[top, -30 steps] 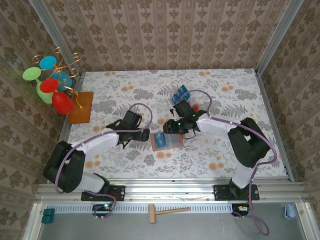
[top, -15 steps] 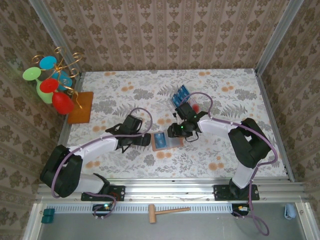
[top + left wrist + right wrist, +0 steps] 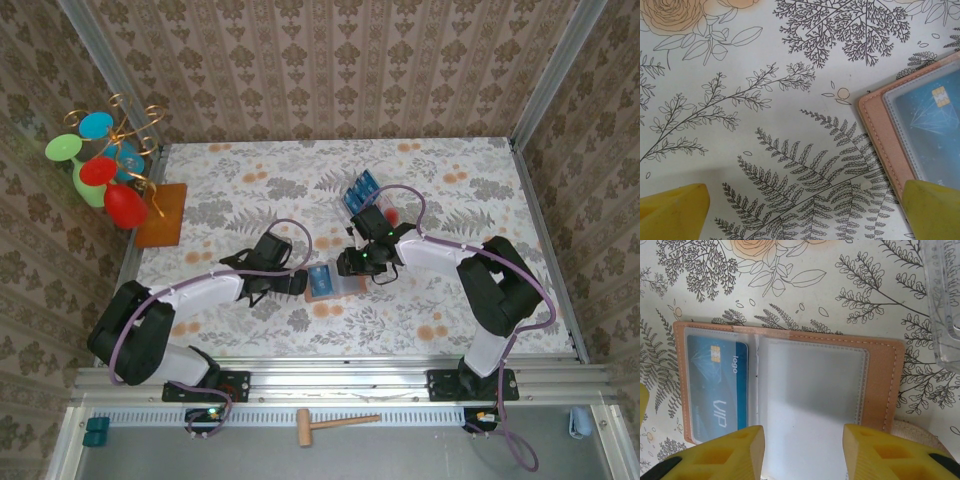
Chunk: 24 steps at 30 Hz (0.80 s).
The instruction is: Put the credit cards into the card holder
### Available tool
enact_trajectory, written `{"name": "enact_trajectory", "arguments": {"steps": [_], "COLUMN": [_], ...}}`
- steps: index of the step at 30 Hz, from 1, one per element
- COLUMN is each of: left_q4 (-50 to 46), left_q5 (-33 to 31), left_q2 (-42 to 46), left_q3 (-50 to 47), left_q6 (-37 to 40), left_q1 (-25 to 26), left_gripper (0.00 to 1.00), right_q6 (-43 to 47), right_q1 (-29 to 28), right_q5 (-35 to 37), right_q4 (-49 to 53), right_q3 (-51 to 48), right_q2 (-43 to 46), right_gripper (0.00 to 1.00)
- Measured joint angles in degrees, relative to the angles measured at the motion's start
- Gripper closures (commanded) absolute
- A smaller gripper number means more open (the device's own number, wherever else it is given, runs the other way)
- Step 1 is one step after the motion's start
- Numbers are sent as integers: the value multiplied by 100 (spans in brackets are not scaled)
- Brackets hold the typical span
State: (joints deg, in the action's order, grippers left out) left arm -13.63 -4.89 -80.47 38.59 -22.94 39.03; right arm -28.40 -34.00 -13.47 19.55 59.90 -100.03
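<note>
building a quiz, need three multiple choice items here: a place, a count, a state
1. Which sleeve of the card holder holds the credit card, right wrist view? A left B right C neither
2. Cards in the holder? A none B one C three
3. The left gripper is: A shut on a card B open, empty C shut, empty
1 A, blue shows under the left sleeve; 2 B, the other sleeve is empty; 3 B, fingers wide apart, gripping nothing.
</note>
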Motion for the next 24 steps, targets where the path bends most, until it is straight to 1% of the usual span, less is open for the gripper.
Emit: {"name": "enact_trajectory", "arguments": {"steps": [16, 24], "left_q4": [15, 20], "left_q5": [0, 0], "left_q2": [0, 166], "left_q3": [4, 4], "left_q6": [0, -17], "left_q1": [109, 234], "left_gripper": [0, 0], "right_q6": [-114, -227], "right_q1": [-28, -129], "right_q5": [-175, -197], "right_q4": [-219, -361], "right_q3": [4, 4], "right_q2": [-297, -339], "right_gripper": [58, 58]}}
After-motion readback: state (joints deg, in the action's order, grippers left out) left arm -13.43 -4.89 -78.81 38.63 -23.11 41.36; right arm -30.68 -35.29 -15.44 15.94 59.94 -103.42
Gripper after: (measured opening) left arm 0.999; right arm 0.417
